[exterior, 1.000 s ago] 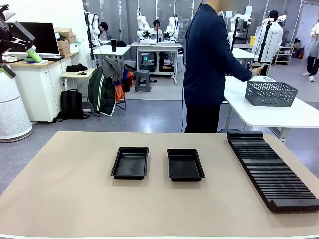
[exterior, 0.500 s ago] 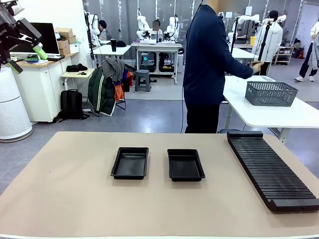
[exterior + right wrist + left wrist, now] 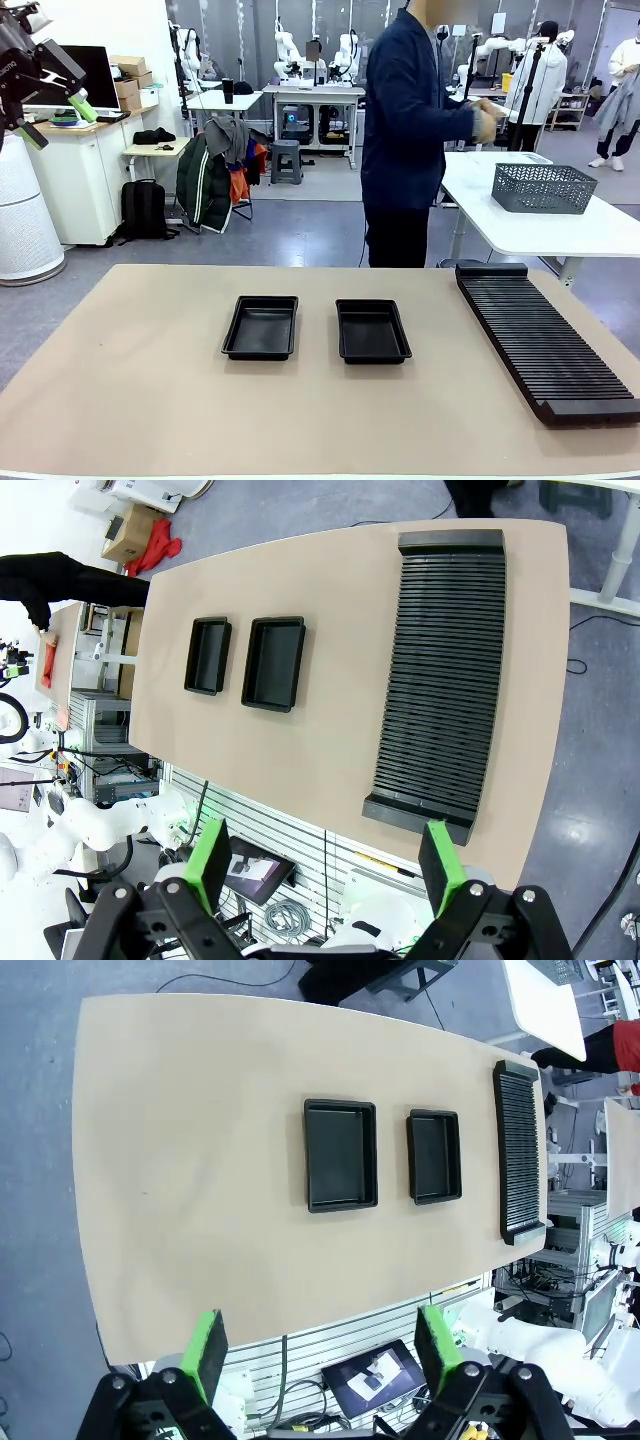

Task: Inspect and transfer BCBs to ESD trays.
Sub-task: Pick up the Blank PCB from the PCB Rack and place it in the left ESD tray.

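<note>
Two empty black ESD trays sit side by side mid-table, the left tray (image 3: 261, 327) and the right tray (image 3: 372, 330). From high above they appear again as one tray (image 3: 341, 1154) beside the other (image 3: 434, 1156), and as a pair (image 3: 208, 656) (image 3: 273, 663) in the right wrist view. My left gripper (image 3: 55, 120) hangs high at the far left, open and holding nothing. Its jaws (image 3: 322, 1350) stand wide over the table. My right gripper (image 3: 324, 862) is also high up, open and holding nothing. The BCBs are out of view.
A long black slotted rack (image 3: 545, 340) lies along the table's right side. A person (image 3: 410, 130) stands beyond the far edge, hands together at chest height. A grey mesh basket (image 3: 543, 187) sits on a white side table behind. The tan table (image 3: 150, 400) is bare around the trays.
My left gripper has swung a little right. The person has drawn both hands in to the chest.
</note>
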